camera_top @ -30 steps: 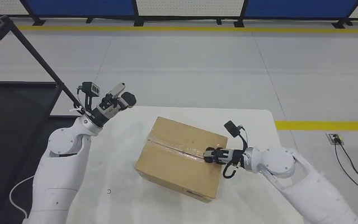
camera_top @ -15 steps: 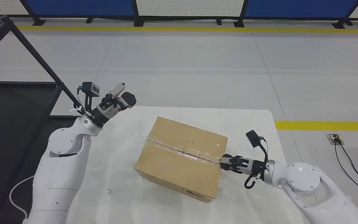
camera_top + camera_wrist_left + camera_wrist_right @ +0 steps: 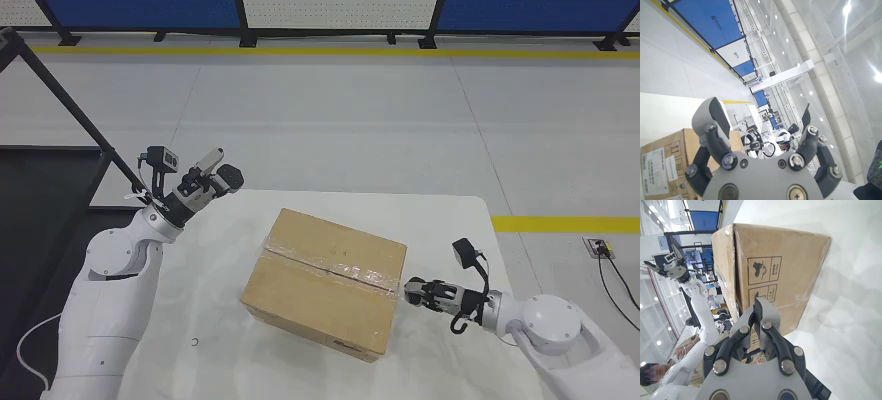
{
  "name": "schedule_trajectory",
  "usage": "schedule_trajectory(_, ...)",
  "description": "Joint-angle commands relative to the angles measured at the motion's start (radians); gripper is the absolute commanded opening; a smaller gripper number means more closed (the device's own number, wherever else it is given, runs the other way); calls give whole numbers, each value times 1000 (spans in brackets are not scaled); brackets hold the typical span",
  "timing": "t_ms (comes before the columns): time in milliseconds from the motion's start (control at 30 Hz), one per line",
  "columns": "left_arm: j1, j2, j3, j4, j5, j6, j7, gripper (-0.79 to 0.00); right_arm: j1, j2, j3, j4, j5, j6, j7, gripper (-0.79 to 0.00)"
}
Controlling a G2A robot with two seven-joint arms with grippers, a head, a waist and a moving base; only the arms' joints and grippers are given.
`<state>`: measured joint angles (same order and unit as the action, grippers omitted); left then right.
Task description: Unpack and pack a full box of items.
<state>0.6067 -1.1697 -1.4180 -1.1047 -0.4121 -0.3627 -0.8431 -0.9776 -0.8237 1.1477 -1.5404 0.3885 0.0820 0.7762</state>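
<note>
A taped brown cardboard box (image 3: 325,280) lies closed on the white table (image 3: 450,215), a clear tape strip along its top seam. My right gripper (image 3: 408,290) is level with the box's right end, just off the end of the seam. In the right wrist view the fingertips (image 3: 756,298) are pressed together in front of the box's printed side (image 3: 781,266), and I see nothing between them. My left gripper (image 3: 228,168) is held up above the table's far left corner, open and empty (image 3: 761,106), with the box's labelled end (image 3: 662,157) below it.
A black frame (image 3: 60,90) stands off the table's left side. A small dark ring (image 3: 194,342) lies on the table near the front left. Bare tabletop lies right of the box and behind it.
My right gripper has slid from the top seam near the box's right end to the right, off the box's end. The left arm has kept still.
</note>
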Motion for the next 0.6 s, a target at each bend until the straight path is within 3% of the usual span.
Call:
schedule_trajectory(0,0,0,0,0,0,0,0,0,-7,-2,29,28,42,-29,-31,-785)
schedule_trajectory(100,0,0,0,0,0,0,0,0,-27,-2,84,60,105,-80,-84,-785)
schedule_trajectory(133,0,0,0,0,0,0,0,0,-35,-3,102,66,131,-107,-101,-739)
schedule_trajectory(167,0,0,0,0,0,0,0,0,-42,-4,119,74,156,-133,-120,-468)
schedule_trajectory(200,0,0,0,0,0,0,0,0,-48,-5,131,79,173,-153,-133,0)
schedule_trajectory(267,0,0,0,0,0,0,0,0,-51,-6,142,83,188,-177,-143,0)
schedule_trajectory(300,0,0,0,0,0,0,0,-1,-51,-6,138,82,182,-168,-140,-732)
schedule_trajectory(433,0,0,0,0,0,0,0,-1,-51,-6,142,83,188,-178,-143,-451)
schedule_trajectory(567,0,0,0,0,0,0,0,-1,-51,-6,142,83,188,-177,-143,-236)
